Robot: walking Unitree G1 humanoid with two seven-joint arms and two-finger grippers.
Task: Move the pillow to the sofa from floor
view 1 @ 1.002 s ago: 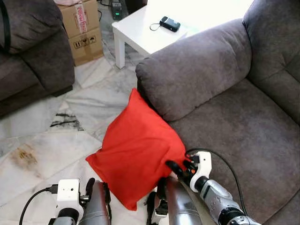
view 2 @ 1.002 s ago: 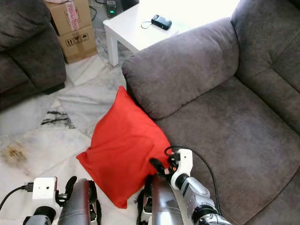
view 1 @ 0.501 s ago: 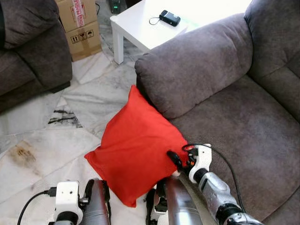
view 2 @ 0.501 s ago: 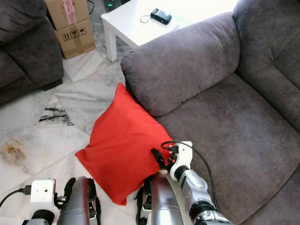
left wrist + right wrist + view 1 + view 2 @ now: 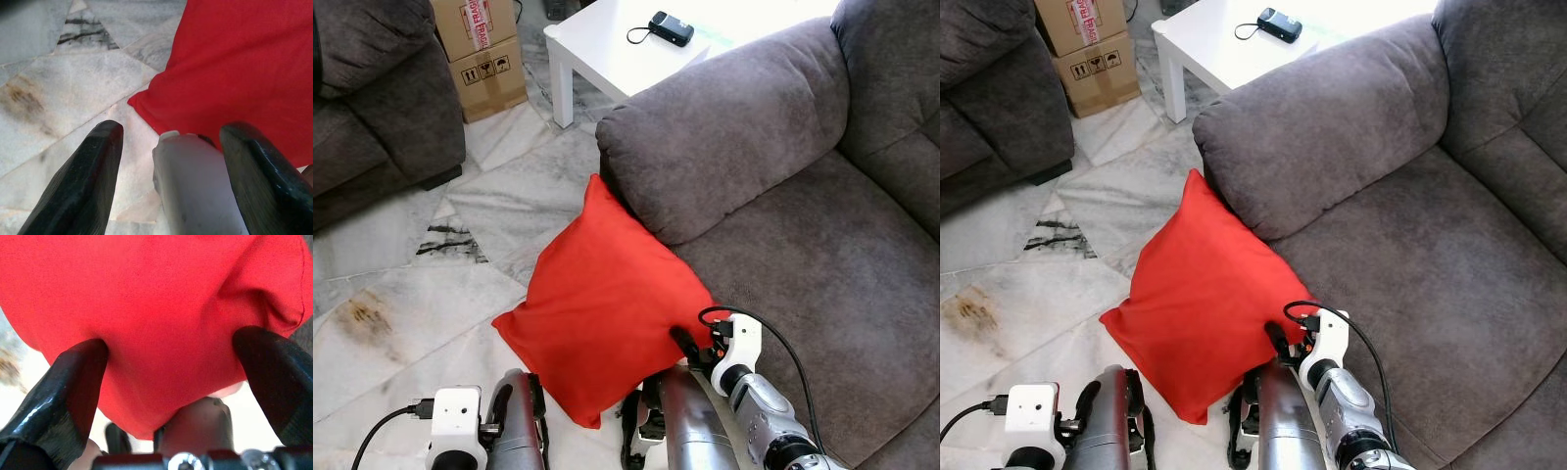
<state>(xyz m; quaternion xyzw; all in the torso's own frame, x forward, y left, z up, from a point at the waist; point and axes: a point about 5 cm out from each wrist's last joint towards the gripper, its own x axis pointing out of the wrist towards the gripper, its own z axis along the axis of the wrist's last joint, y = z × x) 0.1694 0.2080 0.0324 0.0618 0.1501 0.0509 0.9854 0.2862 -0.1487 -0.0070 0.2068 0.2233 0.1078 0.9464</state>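
Slightly lower now, the right hand (image 5: 683, 342) presses spread fingers into the pillow's edge. Grey sofa (image 5: 822, 245) fills three o'clock; red pillow (image 5: 602, 304) leans on its front, resting on the floor (image 5: 401, 304). Left hand (image 5: 168, 161) hangs open, empty.

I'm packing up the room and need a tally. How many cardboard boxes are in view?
2. They are stacked by the dark sofa, left of the white table: the lower box on the floor, the upper box on top, cut off by the picture's edge. More could be beyond it.
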